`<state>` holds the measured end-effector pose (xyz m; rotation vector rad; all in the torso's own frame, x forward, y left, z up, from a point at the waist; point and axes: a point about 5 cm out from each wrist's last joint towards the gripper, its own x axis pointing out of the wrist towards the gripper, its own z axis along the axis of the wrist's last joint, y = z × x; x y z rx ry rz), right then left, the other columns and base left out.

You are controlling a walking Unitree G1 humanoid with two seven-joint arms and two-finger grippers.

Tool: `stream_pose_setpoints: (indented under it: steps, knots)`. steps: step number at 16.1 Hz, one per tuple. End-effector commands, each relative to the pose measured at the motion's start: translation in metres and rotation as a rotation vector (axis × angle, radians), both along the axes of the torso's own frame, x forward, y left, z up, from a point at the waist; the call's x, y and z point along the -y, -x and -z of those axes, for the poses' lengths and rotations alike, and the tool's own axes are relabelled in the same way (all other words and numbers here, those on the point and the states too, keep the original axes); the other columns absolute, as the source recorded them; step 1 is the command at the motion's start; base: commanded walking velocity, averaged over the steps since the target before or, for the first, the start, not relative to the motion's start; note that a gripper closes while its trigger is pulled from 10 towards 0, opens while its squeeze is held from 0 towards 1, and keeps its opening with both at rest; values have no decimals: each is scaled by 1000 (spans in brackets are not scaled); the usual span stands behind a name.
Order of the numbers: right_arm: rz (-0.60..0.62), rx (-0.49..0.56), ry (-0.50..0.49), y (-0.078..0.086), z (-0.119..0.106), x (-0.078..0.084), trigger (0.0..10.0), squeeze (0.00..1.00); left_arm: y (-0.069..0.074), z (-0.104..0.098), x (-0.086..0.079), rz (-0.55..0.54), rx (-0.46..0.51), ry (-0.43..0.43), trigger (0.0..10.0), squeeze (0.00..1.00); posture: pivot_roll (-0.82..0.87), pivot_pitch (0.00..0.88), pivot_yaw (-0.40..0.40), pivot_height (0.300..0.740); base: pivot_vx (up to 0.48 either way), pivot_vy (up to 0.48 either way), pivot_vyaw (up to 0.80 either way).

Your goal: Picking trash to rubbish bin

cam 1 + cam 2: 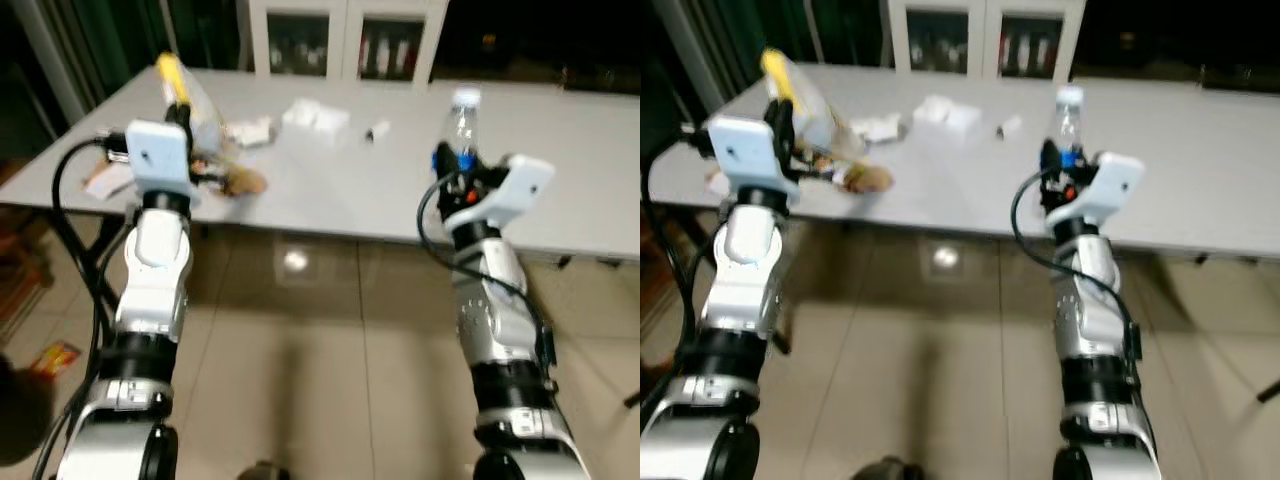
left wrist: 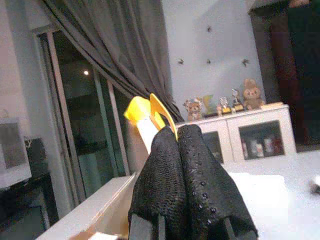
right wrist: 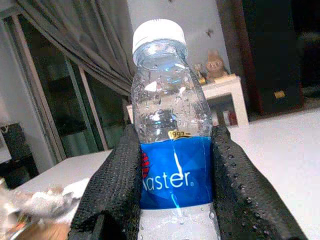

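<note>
Clear bottle [image 3: 172, 150] clamped by right gripper [image 3: 172, 200] | left gripper [image 2: 182, 175] pinching yellow-topped wrapper [image 2: 145, 112]

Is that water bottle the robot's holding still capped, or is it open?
Capped. A white cap sits on the bottle, held upright between the right gripper's fingers.

One clear plastic water bottle with a blue label and white cap [image 3: 167, 145], one yellow-topped clear wrapper [image 1: 180, 95], one white crumpled paper heap [image 1: 315, 115] at twelve o'clock, one small white scrap [image 1: 378, 130] and one brown crumpled piece [image 1: 243, 182] on one white counter [image 1: 590, 170].
</note>
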<state>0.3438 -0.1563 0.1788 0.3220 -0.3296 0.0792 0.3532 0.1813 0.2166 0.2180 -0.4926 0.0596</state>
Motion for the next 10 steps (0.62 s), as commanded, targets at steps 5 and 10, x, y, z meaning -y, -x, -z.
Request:
stream_pose_setpoints:
  steps: [5,10]
  knots:
    - [3,11,3,-1,-5,1,10000,0,-1,-5,-1,-5,10,5,10000,0,21,0,1,740,-283,0,0]
    - [5,9,5,-2,-5,2,10000,0,-2,-2,-1,-5,-5,23,10000,0,22,6,0,740,-165,0,0]
